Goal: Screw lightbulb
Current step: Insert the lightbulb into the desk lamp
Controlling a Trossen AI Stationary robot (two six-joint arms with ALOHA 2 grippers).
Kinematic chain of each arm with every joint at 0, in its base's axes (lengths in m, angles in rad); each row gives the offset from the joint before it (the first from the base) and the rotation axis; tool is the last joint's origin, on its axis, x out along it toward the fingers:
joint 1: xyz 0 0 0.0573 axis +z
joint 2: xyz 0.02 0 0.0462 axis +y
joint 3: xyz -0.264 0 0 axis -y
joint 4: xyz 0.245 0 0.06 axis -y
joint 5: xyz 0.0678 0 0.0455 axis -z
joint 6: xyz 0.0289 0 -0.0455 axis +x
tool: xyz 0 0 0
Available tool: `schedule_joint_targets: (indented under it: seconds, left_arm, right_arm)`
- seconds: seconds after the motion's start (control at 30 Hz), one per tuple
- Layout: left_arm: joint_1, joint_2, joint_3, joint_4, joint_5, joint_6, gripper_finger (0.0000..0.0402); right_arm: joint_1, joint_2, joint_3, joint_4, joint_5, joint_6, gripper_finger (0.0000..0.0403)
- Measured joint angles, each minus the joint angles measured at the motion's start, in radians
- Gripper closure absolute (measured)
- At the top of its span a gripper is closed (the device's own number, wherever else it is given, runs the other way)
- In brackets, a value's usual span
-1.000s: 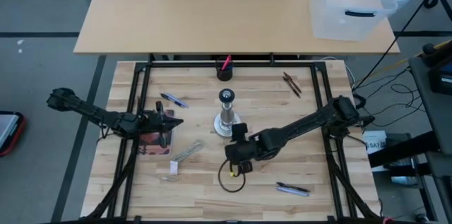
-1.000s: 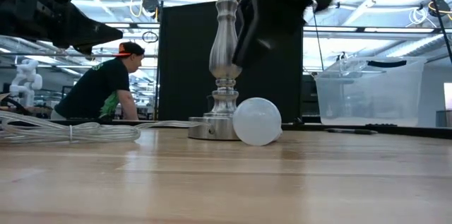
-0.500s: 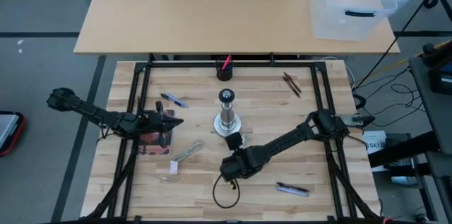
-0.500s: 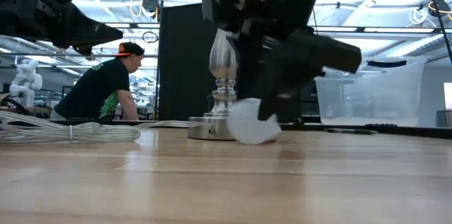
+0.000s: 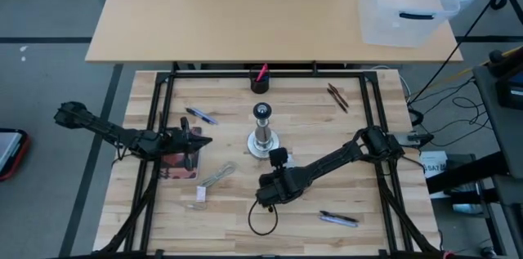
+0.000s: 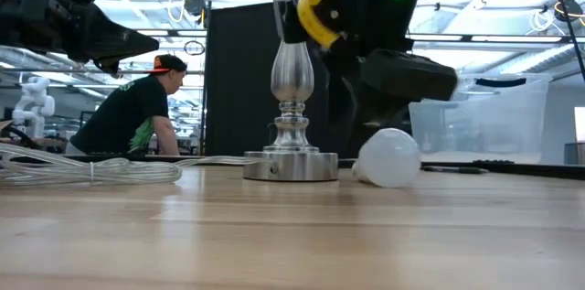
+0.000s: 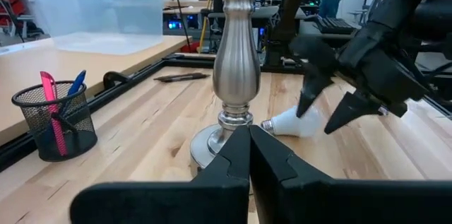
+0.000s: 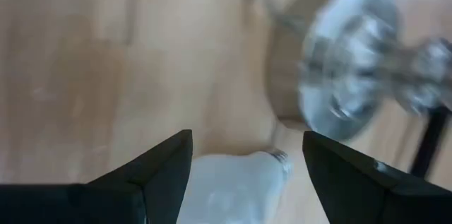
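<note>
White lightbulb (image 8: pixel 233 185) lies between the right gripper's (image 8: pixel 247 157) spread fingers.

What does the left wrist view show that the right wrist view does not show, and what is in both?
Only the left wrist view shows the mesh pen cup, the clear bin and the shut left gripper. Both wrist views show the open right gripper straddling the lightbulb from above. Both show the lightbulb lying beside the socket stand.

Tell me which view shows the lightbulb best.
The low view: the lightbulb lies whole and unblocked on the table beside the metal stand. The left wrist view shows it farther off, the right wrist view cuts it off, and the high view mostly hides it.
</note>
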Motion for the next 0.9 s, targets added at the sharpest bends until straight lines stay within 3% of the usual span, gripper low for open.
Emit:
schedule_joint_targets:
  seconds: [0.27,0.47,0.7,0.9]
  left_arm:
    - [0.000,0.000,0.000,0.000,0.000,0.000,0.0401]
    - [0.000,0.000,0.000,0.000,0.000,0.000,0.0401]
    - [0.000,0.000,0.000,0.000,0.000,0.001,0.0401]
    - [0.000,0.000,0.000,0.000,0.000,-0.003,0.0401]
  right_arm:
    - [0.030,-0.088,0.000,0.034,0.028,0.326,0.0088]
    - [0.089,-0.157,-0.022,-0.089,0.176,0.661,0.0065]
    - [0.190,-0.263,-0.193,-0.137,0.234,1.119,0.0064]
    - [0.254,-0.310,-0.366,-0.078,0.247,1.338,0.0064]
